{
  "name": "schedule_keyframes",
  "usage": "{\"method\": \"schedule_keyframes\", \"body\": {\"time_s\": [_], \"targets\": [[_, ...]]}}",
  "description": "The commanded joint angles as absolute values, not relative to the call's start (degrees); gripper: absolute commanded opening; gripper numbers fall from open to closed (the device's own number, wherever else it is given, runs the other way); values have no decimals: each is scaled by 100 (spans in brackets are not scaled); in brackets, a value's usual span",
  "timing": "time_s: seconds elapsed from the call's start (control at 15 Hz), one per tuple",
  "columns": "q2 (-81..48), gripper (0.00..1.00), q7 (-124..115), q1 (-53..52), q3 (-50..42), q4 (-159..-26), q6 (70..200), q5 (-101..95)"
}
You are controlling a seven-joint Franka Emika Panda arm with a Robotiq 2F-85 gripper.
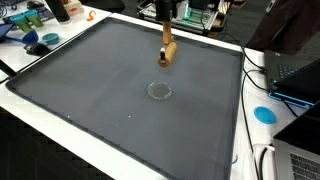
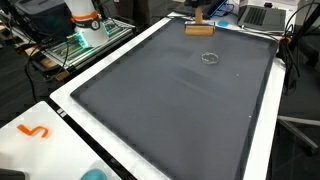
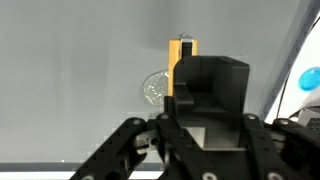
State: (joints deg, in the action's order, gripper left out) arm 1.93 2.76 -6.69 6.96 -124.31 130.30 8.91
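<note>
**Exterior view.** My gripper hangs over the dark mat, near the middle of its far edge. Its fingers are closed on a wooden roller, its handle upright and its barrel close to level below. A clear round disc lies flat on the mat just nearer the centre than the roller, apart from it. Nothing rests on the disc. A blue lid sits off the mat's right edge.

**Exterior view.** The gripper holds the roller by the far edge of the mat. The disc lies just nearer the centre.

**Wrist view.** The roller lies lengthwise against my fingers. The disc is just left of it and partly hidden.
</note>
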Motion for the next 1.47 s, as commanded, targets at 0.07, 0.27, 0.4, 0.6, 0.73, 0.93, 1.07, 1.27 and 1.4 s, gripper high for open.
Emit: {"method": "schedule_keyframes", "body": {"time_s": [0.07,0.27,0.4,0.6,0.73,0.93,1.07,1.27,1.4], "targets": [[22,23,310,-779,815,-11815,12393,290],[-158,23,477,-876,913,-11315,11842,-88],[-306,23,602,-952,983,-10950,11488,-339],[-552,23,917,-1086,1084,-10389,11020,-742],[-721,23,1221,-1169,1152,-10056,10747,-995],[-928,23,1760,-1283,1241,-9684,10494,-1309],[-1021,23,2188,-1328,1290,-9541,10493,-1410],[-1119,23,2831,-1355,1360,-9412,10529,-1450],[-1159,23,3230,-1361,1399,-9357,10512,-1449]]}}
